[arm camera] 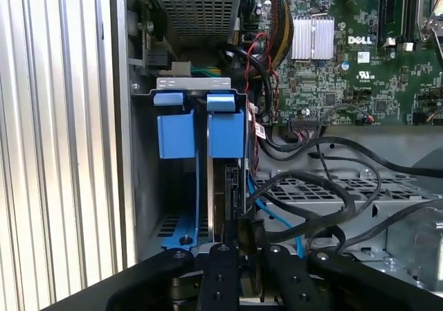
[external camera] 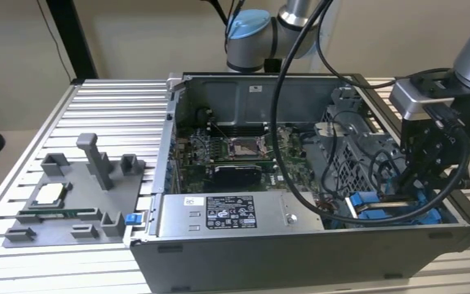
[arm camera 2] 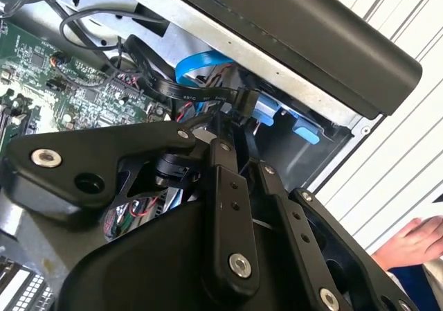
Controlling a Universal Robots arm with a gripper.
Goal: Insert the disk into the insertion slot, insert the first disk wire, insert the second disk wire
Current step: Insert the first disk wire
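The disk (arm camera: 232, 186) stands edge-on in the insertion slot (arm camera: 194, 84), a grey metal bay, with the bright blue tabs (arm camera: 226, 132) of its frame beside it. My gripper (arm camera: 243, 247) is right at the disk's rear edge, shut on the black connector (arm camera 2: 242, 101) of a flat black disk wire (arm camera 2: 187, 93). A blue wire (arm camera 2: 201, 65) loops close by; where it ends is hidden. In the exterior view the gripper (external camera: 408, 191) reaches down into the case corner on that view's right, next to the blue frame (external camera: 374, 206).
The grey power-supply box (external camera: 218, 215) lies along the case front and the motherboard (external camera: 235, 160) behind it. Black cables (arm camera: 325, 186) crowd over a perforated cage (arm camera: 197, 10). A grey parts fixture (external camera: 71, 196) sits outside the case. A person's hand (arm camera 2: 415, 245) rests nearby.
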